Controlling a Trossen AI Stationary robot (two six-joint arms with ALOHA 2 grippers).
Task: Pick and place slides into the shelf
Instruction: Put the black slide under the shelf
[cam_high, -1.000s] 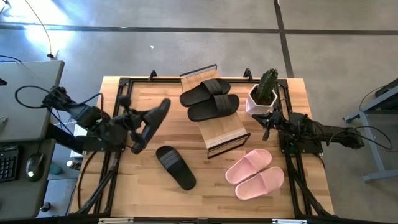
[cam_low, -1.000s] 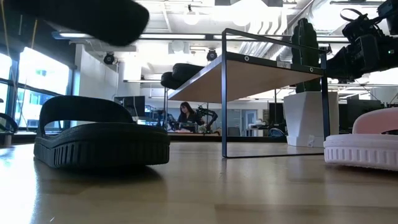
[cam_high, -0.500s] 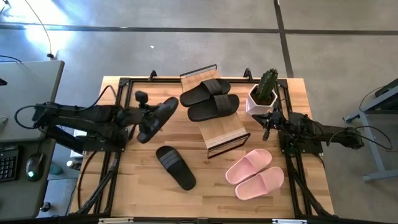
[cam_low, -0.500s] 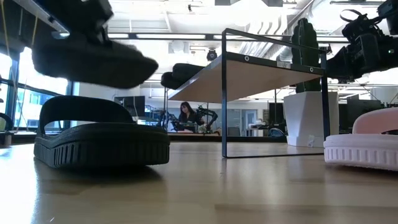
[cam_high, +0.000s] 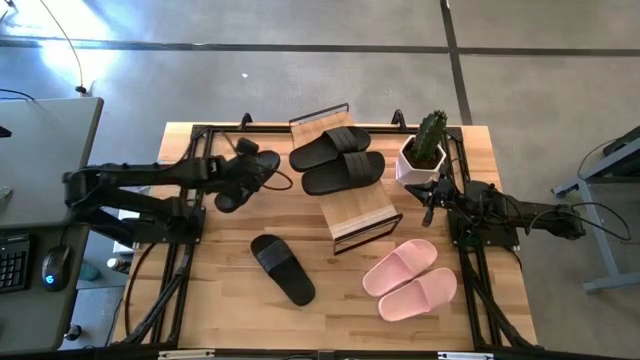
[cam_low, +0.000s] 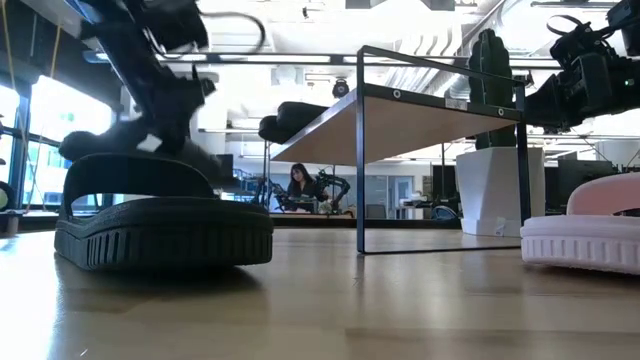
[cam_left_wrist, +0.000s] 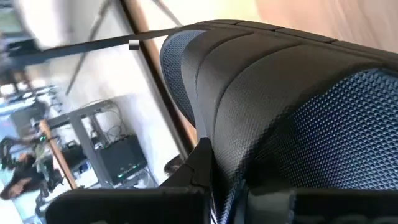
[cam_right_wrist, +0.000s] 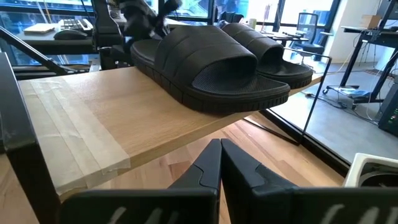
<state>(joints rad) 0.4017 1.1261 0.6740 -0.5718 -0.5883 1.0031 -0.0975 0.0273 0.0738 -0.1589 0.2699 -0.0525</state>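
My left gripper (cam_high: 238, 175) is shut on a black slide (cam_high: 260, 170) and carries it above the table, left of the shelf (cam_high: 362, 208). That slide fills the left wrist view (cam_left_wrist: 298, 112). A black pair (cam_high: 338, 160) lies on the shelf's upper slanted board. Its mate, the single black slide (cam_high: 282, 268), rests sole-down on the table, and the pink pair (cam_high: 410, 280) lies near the right edge. My right gripper (cam_high: 431, 203) waits shut by the table's right edge, facing the shelf (cam_right_wrist: 93, 118). My left gripper pinches the black slide at its side edge, beside the ridged strap (cam_left_wrist: 242, 68) and the dotted footbed (cam_left_wrist: 267, 155). One finger (cam_left_wrist: 202, 163) shows against it; the gripper's own body hides the rest. The slide is lifted clear of the table and tilted.
A white pot with a cactus (cam_high: 424, 150) stands at the far right corner, beside the shelf. Black frame rails (cam_high: 190, 230) run along the table's left and right sides. Bare wood shows between the lying black slide and the shelf's near end (cam_high: 366, 232).
My left gripper has carried the black slide toward the far edge and rightward, closer to the shelf, and lower; in the low view it has dropped from the top of the picture to just behind the lying slide. The slide has turned, showing shorter from above.
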